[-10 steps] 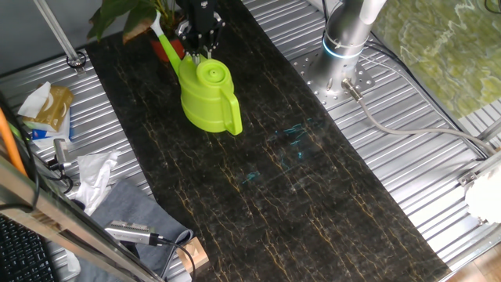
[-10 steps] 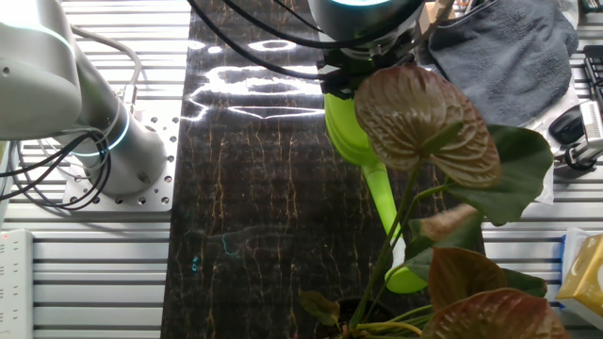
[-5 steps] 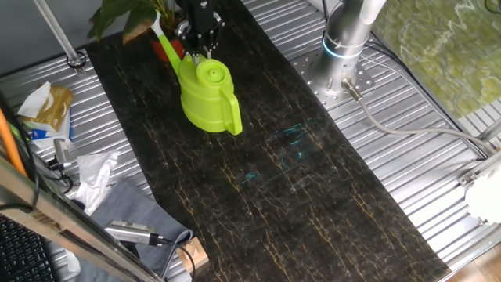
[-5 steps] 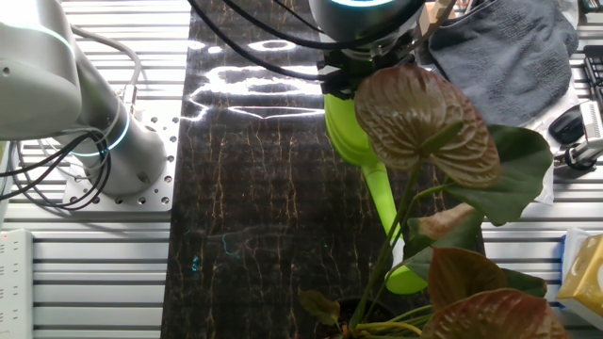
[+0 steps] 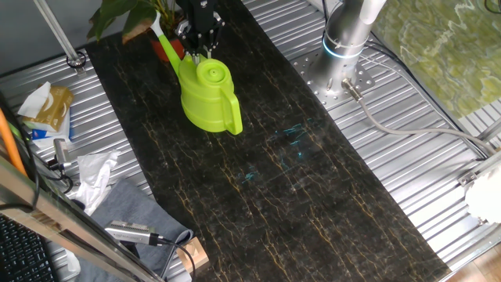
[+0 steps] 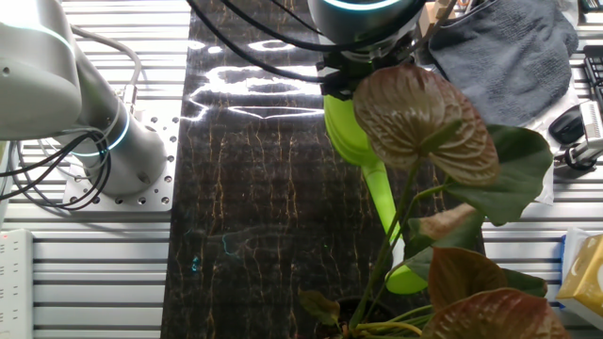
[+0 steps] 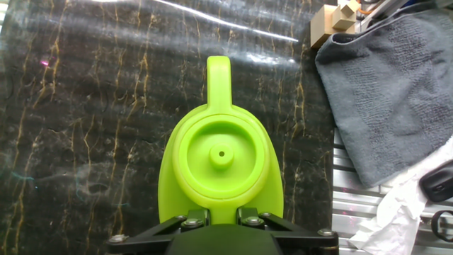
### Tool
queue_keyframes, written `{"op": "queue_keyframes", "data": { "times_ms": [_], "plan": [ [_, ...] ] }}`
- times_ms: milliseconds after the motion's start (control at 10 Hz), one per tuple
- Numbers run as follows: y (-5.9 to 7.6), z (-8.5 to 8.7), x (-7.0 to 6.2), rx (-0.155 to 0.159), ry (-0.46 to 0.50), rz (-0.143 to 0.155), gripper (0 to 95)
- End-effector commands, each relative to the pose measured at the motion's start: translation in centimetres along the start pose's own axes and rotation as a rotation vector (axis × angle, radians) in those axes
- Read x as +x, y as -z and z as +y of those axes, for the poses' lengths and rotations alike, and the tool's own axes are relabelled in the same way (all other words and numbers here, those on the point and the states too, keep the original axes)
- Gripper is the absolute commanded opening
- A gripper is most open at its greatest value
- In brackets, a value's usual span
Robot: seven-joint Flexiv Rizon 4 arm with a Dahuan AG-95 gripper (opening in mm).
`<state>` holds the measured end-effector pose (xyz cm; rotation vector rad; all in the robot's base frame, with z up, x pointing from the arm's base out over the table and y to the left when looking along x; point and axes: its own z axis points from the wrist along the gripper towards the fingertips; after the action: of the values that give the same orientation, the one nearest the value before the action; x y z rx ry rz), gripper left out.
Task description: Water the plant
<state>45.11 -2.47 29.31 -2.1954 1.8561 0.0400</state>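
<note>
While the hand [image 5: 205,53] sits low over the spout side of the watering can [image 5: 207,95], its fingers look nearly closed at the can's rim, and they grip it. Plant [image 6: 443,179] stands just beyond the hand, at the spout's end. Best move: confirm a firm hold, keep the can up off the desk [image 5: 297,180], then tilt slowly toward the pot.

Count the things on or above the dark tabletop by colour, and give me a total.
Lime green: 1, the watering can
Dark green leaves, red-orange pot: 1, the plant
Total: 2
</note>
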Motion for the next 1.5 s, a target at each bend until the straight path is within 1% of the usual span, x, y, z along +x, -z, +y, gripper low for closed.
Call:
{"op": "queue_keyframes", "data": {
  "times_ms": [100, 1000, 1500],
  "plan": [
    [0.03, 0.0, 0.0, 0.002, 0.0, -0.005, 0.0],
    [-0.07, 0.61, 0.26, 0.019, 0.005, -0.025, 0.0],
    [0.02, 0.71, 0.44, 0.028, 0.011, -0.043, 0.0]
  ]
}}
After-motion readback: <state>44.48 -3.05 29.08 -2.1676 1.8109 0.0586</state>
